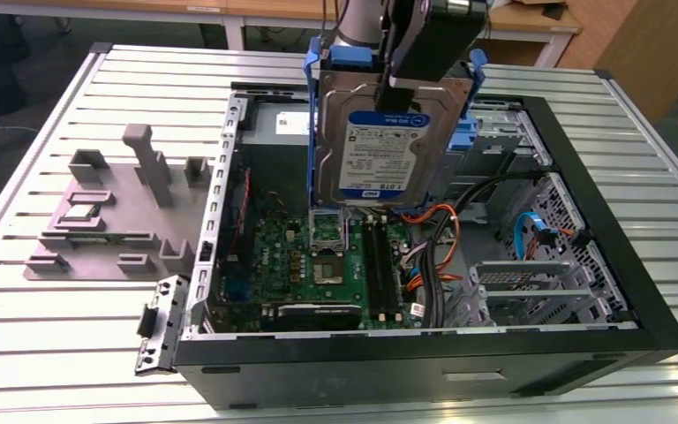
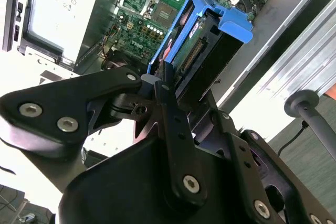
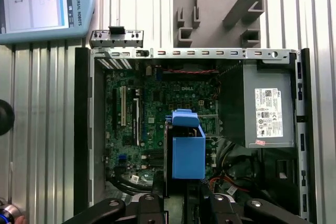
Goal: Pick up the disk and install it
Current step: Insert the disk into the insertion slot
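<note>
- My gripper (image 1: 404, 93) comes down from above, over the open computer case (image 1: 621, 256).
- My fingers (image 2: 168, 103) are clamped on the disk (image 1: 388, 150), one on each flat face, pinching it at its upper end.
- In the exterior view, one black finger lies over the top of the white-and-blue label.
- The disk hangs upright on edge, label face toward the exterior camera, with its blue carrier bracket (image 1: 313, 97) framing both long sides.
- The disk is in the air inside the outline of the case, over the green motherboard (image 1: 304, 265). Its lower edge looks clear of the board, but I can't tell the gap.
- In the first wrist view I look straight down the disk's edge. The blue carrier end (image 3: 188, 150) sits over the middle of the board, beside the grey power supply box (image 3: 268, 103) with the white sticker.
- In the second wrist view the connector end of the disk points up toward my palm, away from the board.
- A metal drive cage (image 1: 528, 283) stands in the case's corner on the exterior view's right, with orange cables (image 1: 433, 238) and a blue cable (image 1: 522, 234) near it.
- A grey fixture block (image 1: 116, 212) lies on the slatted table (image 1: 56, 353) on the exterior view's left, just beside the case.
- A teach pendant (image 3: 42, 3) lies on the table outside the case.
</note>
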`<action>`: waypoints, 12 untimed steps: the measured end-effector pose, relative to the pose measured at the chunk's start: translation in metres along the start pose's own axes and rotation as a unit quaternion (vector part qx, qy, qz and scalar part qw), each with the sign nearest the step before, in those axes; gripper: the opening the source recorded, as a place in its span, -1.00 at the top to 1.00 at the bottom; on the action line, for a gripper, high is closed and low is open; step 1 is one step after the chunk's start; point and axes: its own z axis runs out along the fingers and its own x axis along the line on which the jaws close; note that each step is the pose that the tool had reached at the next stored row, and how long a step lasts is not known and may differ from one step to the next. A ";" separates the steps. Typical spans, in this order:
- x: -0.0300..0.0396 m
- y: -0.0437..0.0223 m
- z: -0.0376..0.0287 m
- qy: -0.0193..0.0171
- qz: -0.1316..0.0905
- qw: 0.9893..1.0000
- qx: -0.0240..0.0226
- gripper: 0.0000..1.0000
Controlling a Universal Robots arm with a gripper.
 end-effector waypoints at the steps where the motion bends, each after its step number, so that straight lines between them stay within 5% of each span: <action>1: -0.0003 0.0000 0.0000 0.000 0.000 1.000 0.000 0.30; 12: 0.0047 -0.0001 -0.0002 0.000 0.000 1.000 0.000 0.30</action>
